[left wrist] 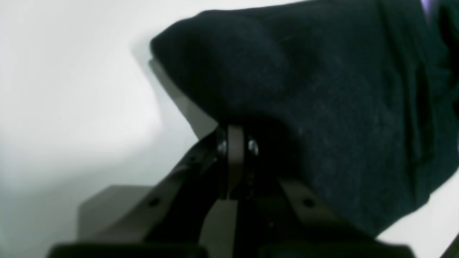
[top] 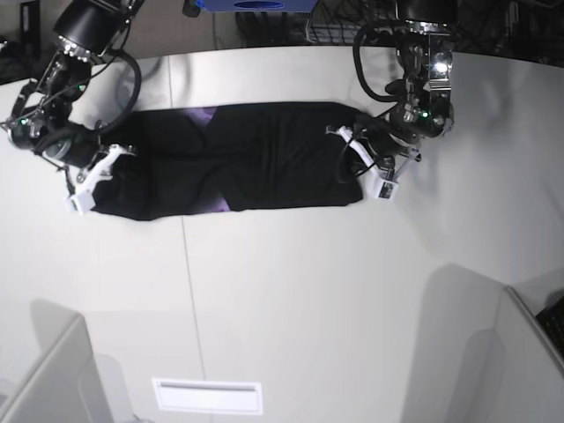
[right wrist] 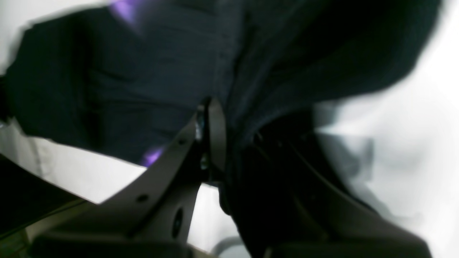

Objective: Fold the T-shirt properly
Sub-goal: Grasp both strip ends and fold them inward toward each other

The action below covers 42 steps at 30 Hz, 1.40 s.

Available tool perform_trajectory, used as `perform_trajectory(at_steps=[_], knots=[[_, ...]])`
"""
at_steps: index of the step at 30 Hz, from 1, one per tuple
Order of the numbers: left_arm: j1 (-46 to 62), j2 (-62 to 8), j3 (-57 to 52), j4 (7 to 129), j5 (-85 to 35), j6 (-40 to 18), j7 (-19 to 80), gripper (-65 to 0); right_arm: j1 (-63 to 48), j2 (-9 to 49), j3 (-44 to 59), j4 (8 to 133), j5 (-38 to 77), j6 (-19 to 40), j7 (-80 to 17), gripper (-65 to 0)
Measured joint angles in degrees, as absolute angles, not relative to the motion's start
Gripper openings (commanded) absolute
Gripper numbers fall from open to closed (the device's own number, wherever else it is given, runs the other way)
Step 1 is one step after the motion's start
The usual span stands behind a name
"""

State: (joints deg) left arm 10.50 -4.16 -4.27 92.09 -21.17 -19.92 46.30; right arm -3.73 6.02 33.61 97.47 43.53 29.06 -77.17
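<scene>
T-shirt (top: 238, 159): long band across the table's (top: 352, 291) far half. 2 claws, left (top: 374, 172) and right (top: 88, 181), each clamped on its near end.

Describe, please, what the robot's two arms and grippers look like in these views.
Both arms are black, with thick black cables looping beside them and small green lights near the wrists. Each ends in a gripper, left and right, with white parts at its end. Up close, the fingers look dark, flat and bolted on.
</scene>
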Motion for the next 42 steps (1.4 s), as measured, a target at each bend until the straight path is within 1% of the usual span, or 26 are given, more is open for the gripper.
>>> perform_trajectory(at_steps=[2,6,8,17,22,24,26,30,35,42], knots=[[10.1,-3.9,-3.0,92.1,-21.1,-18.8,46.7,-65.0,-4.8,4.4,32.0,101.3,42.8,26.9,-77.3,-65.0],[10.2,-3.8,-2.5,92.3,-21.2,-17.9,46.5,-65.0,-6.5,2.0,27.6,110.3,43.2,26.0,-77.6,-65.0],[9.9,-4.0,-2.5,92.3,-21.2,-17.9,46.8,-65.0,-6.7,0.6,25.3,112.7,43.5,26.1,-77.6,-65.0],[9.7,-4.1,-2.9,92.2,-21.1,-18.0,47.1,-65.0,-7.6,-5.4,15.7,112.8,43.0,26.1,-77.8,-65.0],[9.7,-4.8,-2.9,92.2,-21.3,-18.0,47.1,-65.0,-8.5,-6.7,10.0,112.8,43.0,25.8,-77.5,-65.0],[9.7,-4.8,-2.9,92.2,-21.3,-18.0,47.2,-65.0,-8.6,-6.7,7.6,112.8,43.1,21.5,-77.0,-65.0],[9.7,-4.8,-2.9,92.2,-21.3,-18.0,47.1,-65.0,-8.8,-6.6,5.2,112.8,43.0,18.9,-74.4,-65.0],[9.7,-4.8,-2.9,92.2,-21.3,-18.0,47.1,-65.0,-8.9,-6.5,-1.3,112.7,43.3,17.1,-71.1,-65.0],[9.7,-4.8,-2.9,92.3,-21.3,-18.0,47.2,-65.0,-8.8,-6.3,-6.0,112.6,42.9,11.0,-67.9,-65.0],[13.5,-7.7,-2.9,97.5,-20.1,-17.5,48.6,-65.0,-8.8,-6.0,-7.2,108.0,42.8,9.4,-62.5,-65.0]])
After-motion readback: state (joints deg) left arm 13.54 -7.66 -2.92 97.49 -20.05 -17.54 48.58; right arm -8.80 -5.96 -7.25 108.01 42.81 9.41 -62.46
